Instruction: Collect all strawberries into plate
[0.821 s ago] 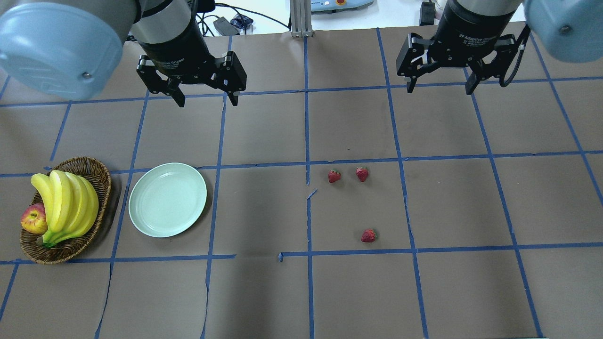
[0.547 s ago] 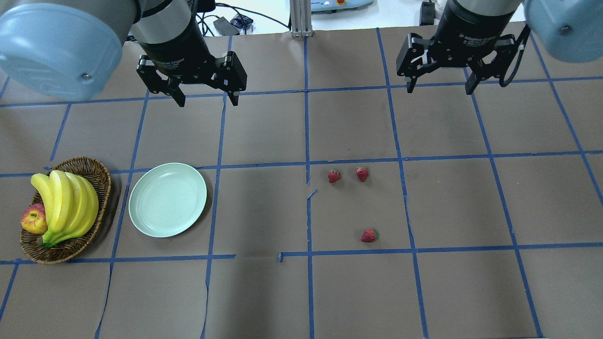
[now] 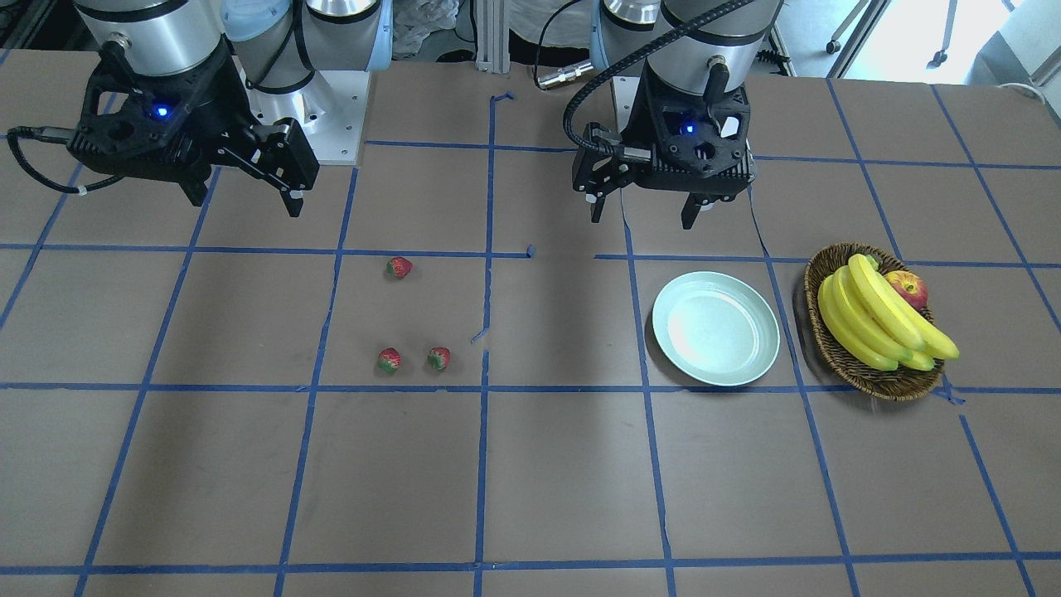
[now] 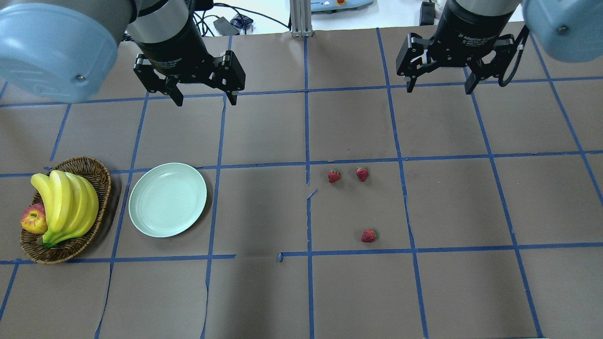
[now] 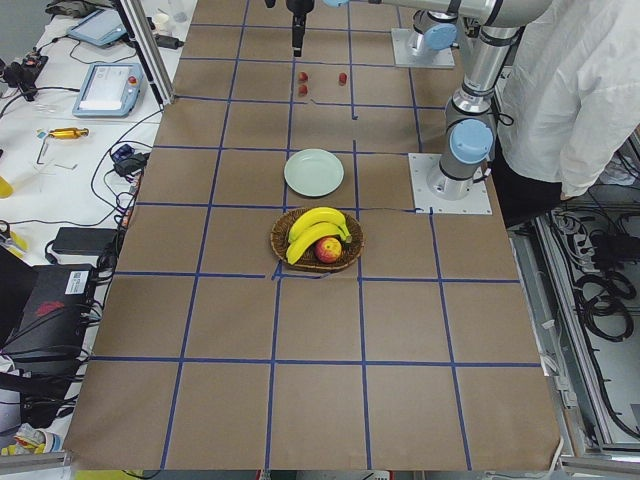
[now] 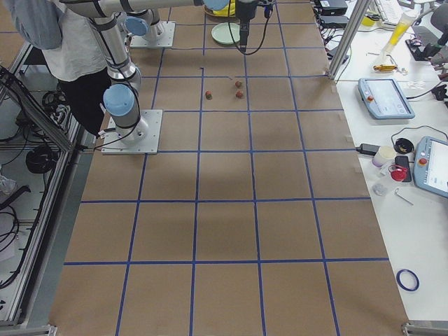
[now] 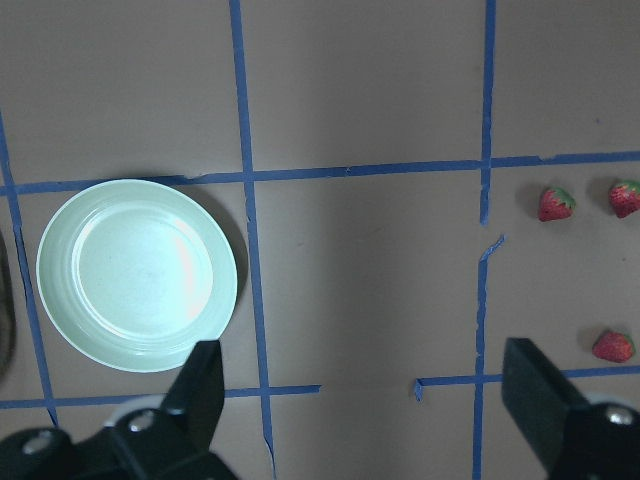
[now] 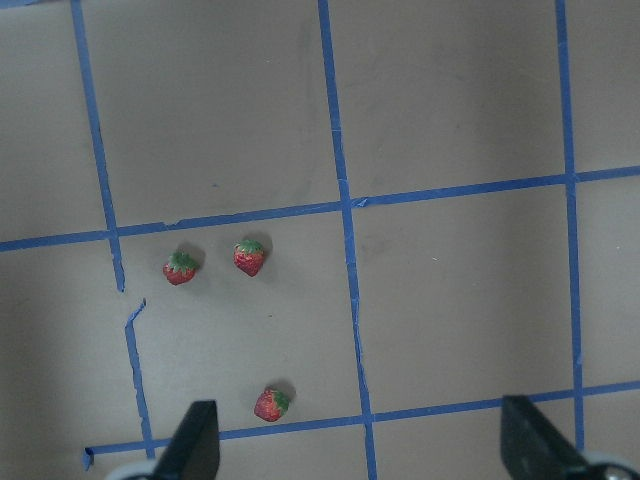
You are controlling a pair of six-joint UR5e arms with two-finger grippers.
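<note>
Three small red strawberries with green leafy tops point(image 4: 362, 174) loose on the right-edge half, round pale mint-green plate point(image 4: 167, 199) bare toward the left edge — left gripper point(image 4: 206, 101) and right gripper point(image 4: 439, 89) spread wide, empty, by the robot's edge — first pick seemingly ahead: right gripper yet to go down over a berry.

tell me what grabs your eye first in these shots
The yellow banana bunch in the wicker basket on the robot's left stands out. An empty mint-green plate sits beside it, and three strawberries lie loose right of centre. The left pincer and right pincer hang open above the table.
</note>
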